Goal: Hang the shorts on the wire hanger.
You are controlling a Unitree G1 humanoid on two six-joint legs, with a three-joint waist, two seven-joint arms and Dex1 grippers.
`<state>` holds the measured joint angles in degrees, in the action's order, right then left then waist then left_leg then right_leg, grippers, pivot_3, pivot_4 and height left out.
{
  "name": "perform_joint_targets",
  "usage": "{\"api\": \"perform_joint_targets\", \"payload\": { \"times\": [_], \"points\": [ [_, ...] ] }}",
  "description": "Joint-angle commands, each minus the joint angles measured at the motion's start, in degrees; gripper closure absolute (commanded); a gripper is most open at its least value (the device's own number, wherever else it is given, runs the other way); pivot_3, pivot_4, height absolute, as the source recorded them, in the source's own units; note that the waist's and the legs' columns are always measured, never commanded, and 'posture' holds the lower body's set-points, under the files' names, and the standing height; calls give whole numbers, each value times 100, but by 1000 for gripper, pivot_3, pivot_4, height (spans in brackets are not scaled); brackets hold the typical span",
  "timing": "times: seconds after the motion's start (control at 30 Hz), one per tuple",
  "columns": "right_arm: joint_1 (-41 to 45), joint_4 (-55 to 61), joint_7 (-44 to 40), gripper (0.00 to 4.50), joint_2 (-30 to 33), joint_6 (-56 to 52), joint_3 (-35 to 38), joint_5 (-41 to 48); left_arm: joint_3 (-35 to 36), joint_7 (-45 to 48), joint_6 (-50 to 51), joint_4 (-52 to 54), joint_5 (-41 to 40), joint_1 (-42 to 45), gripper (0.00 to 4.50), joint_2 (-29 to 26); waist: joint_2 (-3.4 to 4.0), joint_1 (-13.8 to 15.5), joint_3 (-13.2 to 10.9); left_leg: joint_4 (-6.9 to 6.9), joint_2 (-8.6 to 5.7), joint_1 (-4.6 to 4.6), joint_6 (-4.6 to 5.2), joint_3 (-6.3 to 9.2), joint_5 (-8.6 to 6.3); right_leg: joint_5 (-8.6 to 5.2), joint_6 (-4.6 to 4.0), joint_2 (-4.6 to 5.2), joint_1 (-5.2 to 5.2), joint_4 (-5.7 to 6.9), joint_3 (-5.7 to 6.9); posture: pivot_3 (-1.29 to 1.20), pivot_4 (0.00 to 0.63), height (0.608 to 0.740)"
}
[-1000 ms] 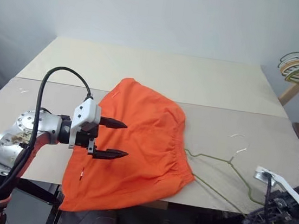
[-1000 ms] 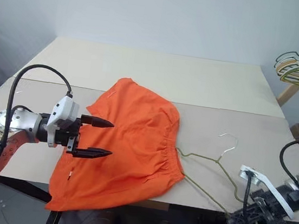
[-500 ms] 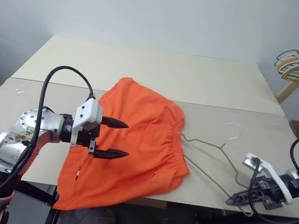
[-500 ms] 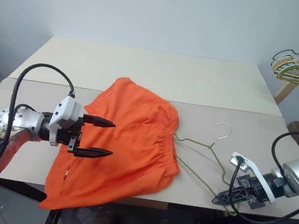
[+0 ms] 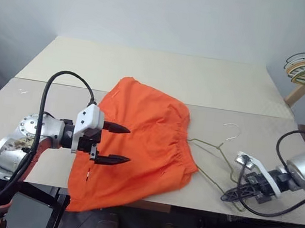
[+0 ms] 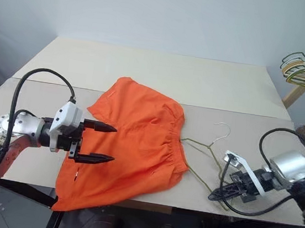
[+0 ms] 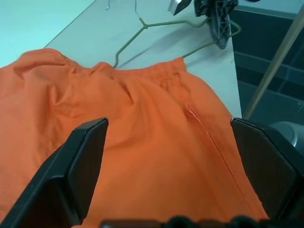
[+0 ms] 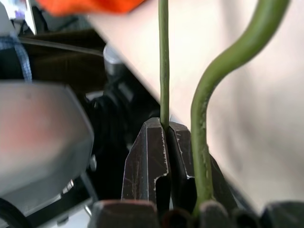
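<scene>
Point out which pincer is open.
The left pincer: its two black fingers stand wide apart above the shorts, holding nothing. The right pincer is shut on the wire hanger at the table's near edge.

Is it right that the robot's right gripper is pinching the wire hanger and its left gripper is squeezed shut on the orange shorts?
Not quite. The left gripper is open, its two black fingers spread wide above the shorts, gripping nothing; the left wrist view shows this. The rest is right: the right gripper is shut on the wire hanger, as the right wrist view shows.
</scene>
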<state>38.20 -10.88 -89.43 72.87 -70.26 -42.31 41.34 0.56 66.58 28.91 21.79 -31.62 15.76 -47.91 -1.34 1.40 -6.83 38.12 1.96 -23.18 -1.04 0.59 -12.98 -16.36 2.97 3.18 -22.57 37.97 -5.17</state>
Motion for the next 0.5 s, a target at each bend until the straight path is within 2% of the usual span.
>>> {"api": "perform_joint_targets", "payload": {
  "times": [0.03, 0.1, 0.13, 0.33, 0.4, 0.5],
  "points": [
    [-372, 1174, -307, 4500, 816, 77, -74, 745, 120, -54, -20, 242, -76, -73, 20, -46, 0, 36, 0, 0, 0, -3, 0, 2, 0, 0, 0, 0, -3, -1, 3, 137, 79, 740],
    [-629, 1549, -307, 4500, 1059, 112, 18, 1003, 114, -67, -16, 254, -86, -82, 20, -37, -1, 59, 0, 0, 2, -4, 0, 6, 0, 0, 0, -2, -3, 1, 6, 133, 75, 740],
    [-680, 1443, -307, 4500, 959, 99, 84, 883, 101, -77, -20, 242, -82, -72, 20, -23, -2, 49, 1, 0, 3, 0, 0, 6, 0, 0, -1, -3, -1, 1, 7, 133, 75, 740],
    [226, -612, -156, 4500, -424, -189, 413, -84, 60, -43, -53, 163, -64, 14, 20, -6, -18, -74, 11, 3, 4, 35, 5, -1, 11, 2, 31, -11, 28, -11, -8, 125, 66, 740],
    [567, -1367, -145, 4500, -806, -174, 419, -390, 52, -38, -46, 136, -59, 57, 20, -2, -18, -70, 11, -3, 4, 29, 5, 0, 11, 22, -3, -13, 21, -8, -8, 124, 66, 740],
    [858, -2126, -46, 4500, -1390, -194, 529, -698, 26, -50, -61, 150, -40, 54, 20, 14, -20, -48, 12, -4, 3, 15, 6, 3, 10, 23, -5, -11, 14, -11, -4, 127, 68, 740]
  ]
}}
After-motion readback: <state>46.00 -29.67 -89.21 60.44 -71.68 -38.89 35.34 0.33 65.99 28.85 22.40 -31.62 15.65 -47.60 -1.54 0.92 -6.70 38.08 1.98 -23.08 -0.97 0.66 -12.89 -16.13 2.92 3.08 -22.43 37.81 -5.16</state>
